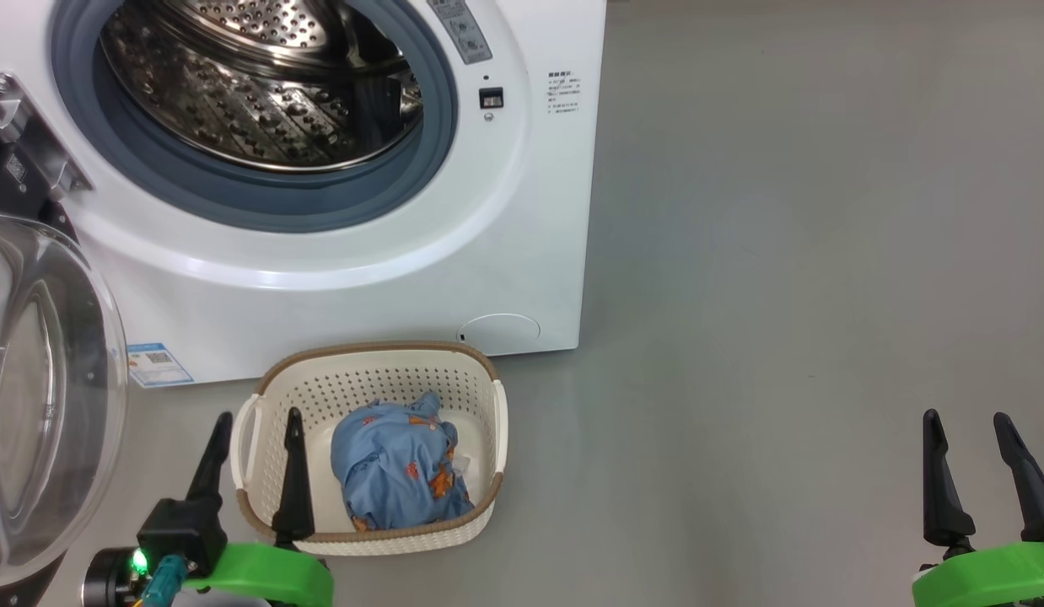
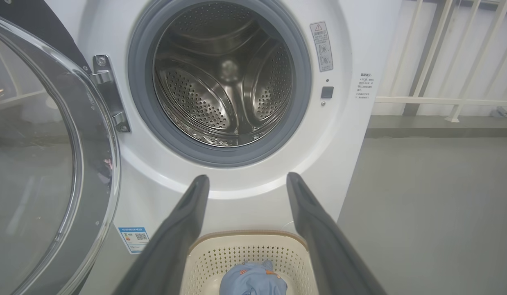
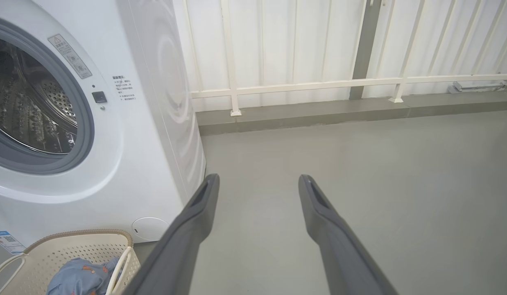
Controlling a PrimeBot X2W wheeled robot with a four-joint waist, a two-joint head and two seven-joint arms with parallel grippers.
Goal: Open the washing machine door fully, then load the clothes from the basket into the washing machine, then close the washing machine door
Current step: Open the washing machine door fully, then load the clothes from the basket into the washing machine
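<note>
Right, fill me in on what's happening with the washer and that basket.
A two-armed robot is loading laundry. The washing machine door stands swung open on the left, and the drum looks empty. The clothes lie bundled in the basket on the floor in front of the washing machine. The left gripper hovers open at the basket's left end. The right gripper is open over bare floor. Neither holds anything.
</note>
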